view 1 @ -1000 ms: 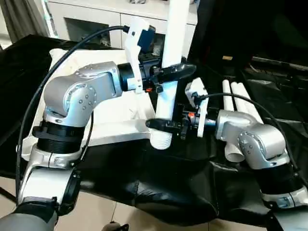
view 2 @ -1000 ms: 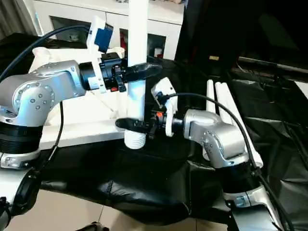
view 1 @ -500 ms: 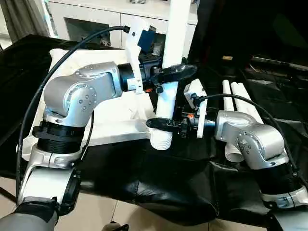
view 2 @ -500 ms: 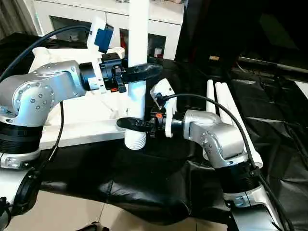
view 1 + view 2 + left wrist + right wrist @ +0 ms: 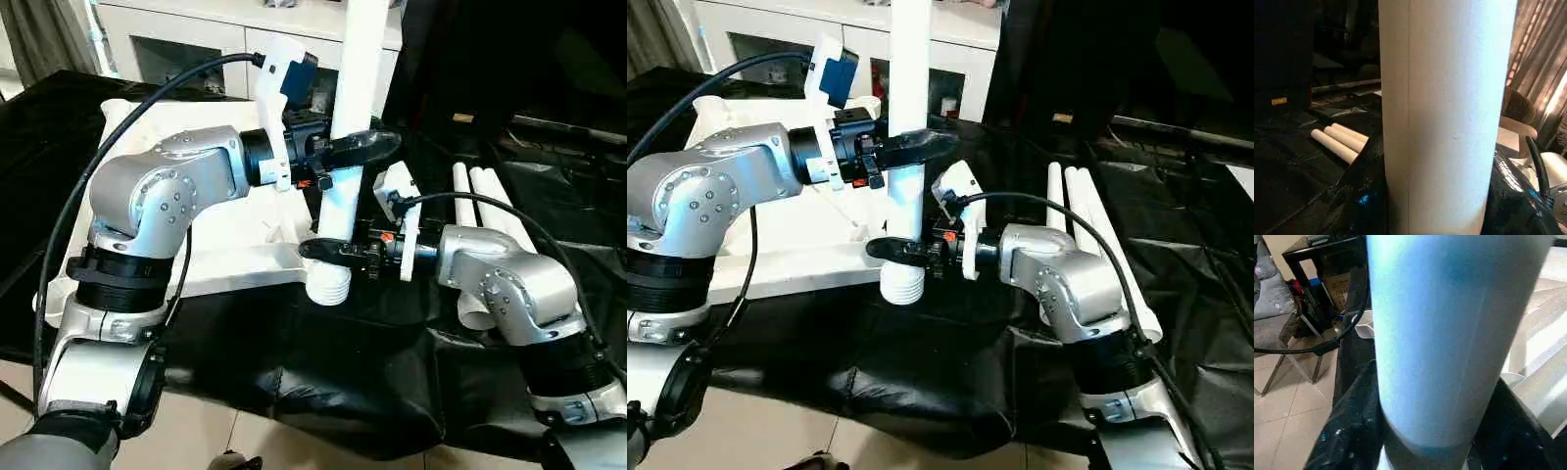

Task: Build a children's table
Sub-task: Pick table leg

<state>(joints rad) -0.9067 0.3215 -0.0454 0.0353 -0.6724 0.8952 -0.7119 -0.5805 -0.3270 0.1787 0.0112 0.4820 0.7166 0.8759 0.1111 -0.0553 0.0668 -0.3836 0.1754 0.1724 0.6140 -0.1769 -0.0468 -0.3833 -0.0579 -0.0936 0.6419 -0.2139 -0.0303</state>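
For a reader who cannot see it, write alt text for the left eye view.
A humanoid robot holds a white table leg upright with both arms: the left end effector clasps it higher up, the right end effector near its ribbed lower end. The white tabletop lies behind on black sheeting, with spare legs to the right.

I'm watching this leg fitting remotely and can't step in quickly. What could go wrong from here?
The upright leg is tall and only the right claw holds it low, the left higher up, so it could lean. Its ribbed end sits at the tabletop corner, possibly off the socket. The spare legs could roll.
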